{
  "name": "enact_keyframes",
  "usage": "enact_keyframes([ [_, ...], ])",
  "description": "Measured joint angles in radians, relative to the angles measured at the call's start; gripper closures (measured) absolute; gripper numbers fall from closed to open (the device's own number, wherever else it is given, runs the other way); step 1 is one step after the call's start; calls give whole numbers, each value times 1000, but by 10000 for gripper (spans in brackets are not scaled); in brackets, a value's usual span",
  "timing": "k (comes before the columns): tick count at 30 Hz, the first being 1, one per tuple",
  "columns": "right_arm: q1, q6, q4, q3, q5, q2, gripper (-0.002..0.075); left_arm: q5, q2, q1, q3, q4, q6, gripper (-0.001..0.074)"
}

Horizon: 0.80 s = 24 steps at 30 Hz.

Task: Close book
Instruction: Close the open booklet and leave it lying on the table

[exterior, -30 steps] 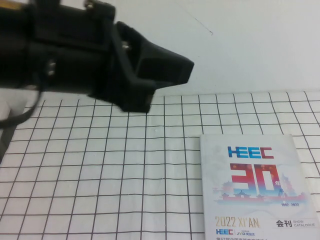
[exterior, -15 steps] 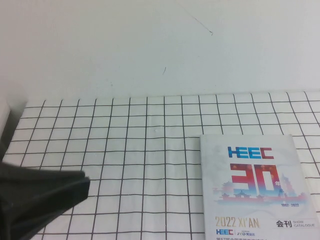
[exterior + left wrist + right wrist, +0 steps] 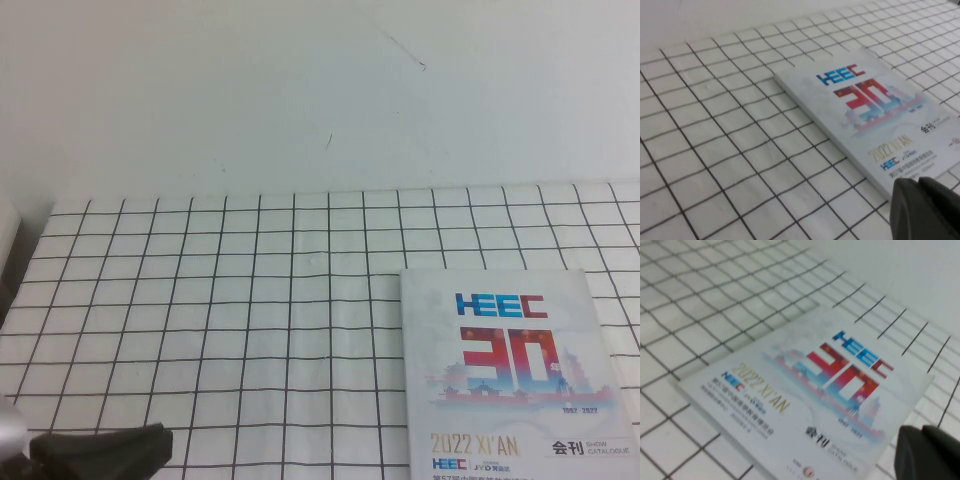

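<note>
The book point(image 3: 515, 370) lies shut and flat on the checked cloth at the near right, its "HEEC 30" cover facing up. The same cover shows in the left wrist view point(image 3: 875, 110) and the right wrist view point(image 3: 810, 390). My left gripper point(image 3: 100, 452) is low at the near left corner, well away from the book; in its wrist view the left gripper point(image 3: 920, 207) is shut and holds nothing. My right gripper point(image 3: 922, 452) is out of the high view; its wrist view shows it shut and empty, just off the book's edge.
A white cloth with a black grid point(image 3: 250, 300) covers the table. A plain white wall point(image 3: 300, 90) rises behind it. A grey edge point(image 3: 8, 260) shows at the far left.
My left arm has swung from the upper left of the high view down to the near left corner. The book has not moved.
</note>
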Motion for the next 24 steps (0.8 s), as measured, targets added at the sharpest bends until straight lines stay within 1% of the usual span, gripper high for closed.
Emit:
enact_keyframes([
  [5, 0, 0, 0, 118, -6, 0, 729, -2, 0, 0, 87, 0, 0, 738],
  [9, 0, -7, 0, 186, -66, 0, 729, -2, 0, 0, 147, 0, 0, 738],
  [16, 0, -9, 0, 204, -97, 0, 729, 13, -28, 0, 230, 17, 11, 738],
  [19, 0, -10, 0, 204, -99, 0, 729, -83, -91, 0, 273, 82, 12, 738],
  [21, 0, -10, 0, 204, -99, 0, 729, -212, -140, 0, 311, 138, 12, 738],
  [24, 0, -10, 0, 204, -99, 0, 729, -339, -202, 13, 361, 195, 10, 738],
])
